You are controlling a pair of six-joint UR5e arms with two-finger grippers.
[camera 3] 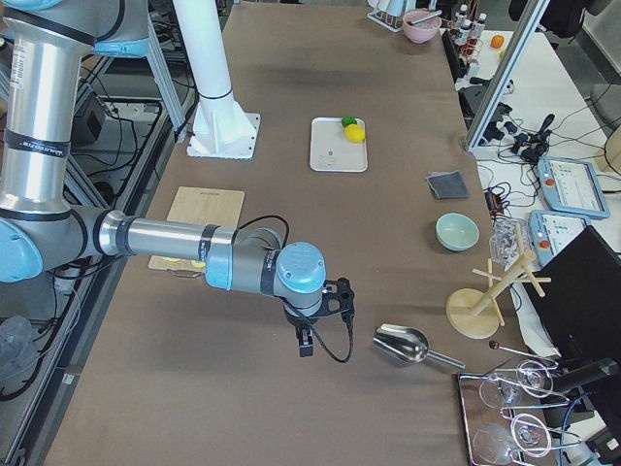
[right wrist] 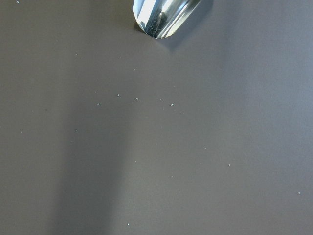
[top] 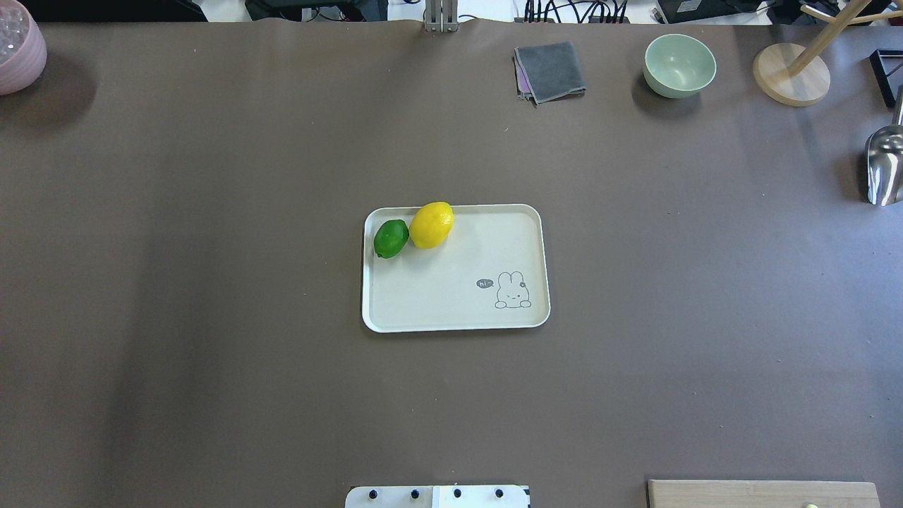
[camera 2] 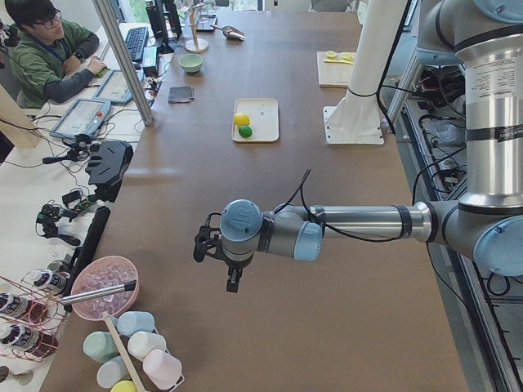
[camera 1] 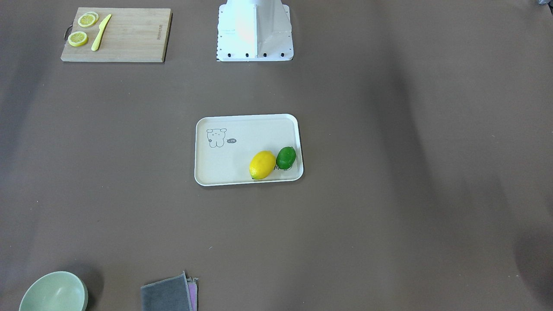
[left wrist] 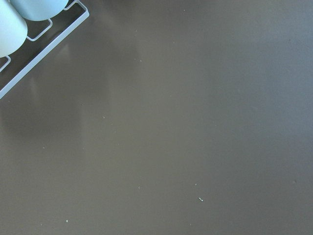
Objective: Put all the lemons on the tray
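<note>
The cream tray [top: 458,321] with a bunny drawing lies at the table's middle; it also shows in the front view [camera 1: 216,179]. The yellow lemon [top: 431,225] [camera 1: 262,165] and the smaller green lemon [top: 391,238] [camera 1: 286,157] lie side by side on it, touching, in its far-left corner as seen from overhead. Both show small in the side views: the yellow lemon [camera 2: 242,119] [camera 3: 356,132] and the green lemon [camera 2: 245,131] [camera 3: 346,121]. My left gripper [camera 2: 231,282] hangs over bare table far from the tray; my right gripper [camera 3: 305,347] too. I cannot tell whether either is open or shut.
A wooden cutting board [camera 1: 129,34] with lemon slices [camera 1: 77,39] and a yellow knife [camera 1: 100,32]. A green bowl [top: 679,65], grey cloth [top: 550,70], wooden stand [top: 790,74], metal scoop [top: 885,166] [right wrist: 164,17] and pink bowl [top: 17,49]. A cup rack [left wrist: 29,44].
</note>
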